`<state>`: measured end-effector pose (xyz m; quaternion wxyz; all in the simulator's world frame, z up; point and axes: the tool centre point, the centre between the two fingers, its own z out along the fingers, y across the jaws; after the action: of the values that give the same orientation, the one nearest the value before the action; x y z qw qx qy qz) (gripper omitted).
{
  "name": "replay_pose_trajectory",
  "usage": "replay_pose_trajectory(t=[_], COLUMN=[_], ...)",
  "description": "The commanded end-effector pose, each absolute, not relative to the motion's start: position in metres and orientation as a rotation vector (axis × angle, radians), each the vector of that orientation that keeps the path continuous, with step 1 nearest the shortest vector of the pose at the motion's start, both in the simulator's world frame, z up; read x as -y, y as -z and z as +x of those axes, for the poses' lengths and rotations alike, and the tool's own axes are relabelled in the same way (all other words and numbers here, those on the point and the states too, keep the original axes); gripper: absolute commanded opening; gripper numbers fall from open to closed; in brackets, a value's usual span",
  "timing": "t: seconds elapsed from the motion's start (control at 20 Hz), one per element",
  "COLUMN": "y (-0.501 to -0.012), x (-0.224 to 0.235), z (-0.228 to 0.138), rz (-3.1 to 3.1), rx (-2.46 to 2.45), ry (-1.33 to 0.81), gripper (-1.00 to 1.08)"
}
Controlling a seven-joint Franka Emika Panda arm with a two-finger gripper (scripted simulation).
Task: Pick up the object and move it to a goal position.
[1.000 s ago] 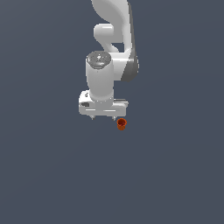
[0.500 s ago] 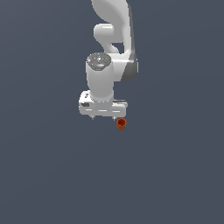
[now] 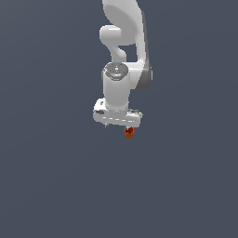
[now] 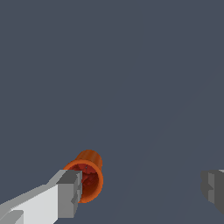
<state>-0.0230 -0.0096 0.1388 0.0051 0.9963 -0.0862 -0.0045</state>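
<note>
The object (image 3: 128, 133) is a tiny red-orange stubby cylinder, lying just below the exterior view's right end of the white gripper (image 3: 118, 125). In the wrist view the object (image 4: 89, 175) sits right beside one grey fingertip (image 4: 70, 190), partly hidden behind it, on the inner side of the gap. The other fingertip (image 4: 213, 186) is far off across the gap. The gripper (image 4: 141, 187) is open wide and holds nothing. I cannot tell whether the near finger touches the object.
The white arm (image 3: 125, 42) rises from the hand toward the top of the exterior view. A plain dark grey surface (image 3: 56, 186) fills the rest of both views. No goal marker shows.
The hand has shifted slightly toward the exterior view's right and a little lower, closer over the object. The object has not moved. The gripper stays open.
</note>
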Motion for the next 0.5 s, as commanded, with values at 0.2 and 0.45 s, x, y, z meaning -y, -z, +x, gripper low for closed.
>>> replay_pose_trajectory(t=[0.2, 0.45], y=[-0.115, -0.101], x=[-0.021, -0.039], z=[-0.036, -0.045], rz=[3.104, 3.090], rx=[0.446, 0.556], ry=[0.007, 0.003], gripper=[1.00, 1.00])
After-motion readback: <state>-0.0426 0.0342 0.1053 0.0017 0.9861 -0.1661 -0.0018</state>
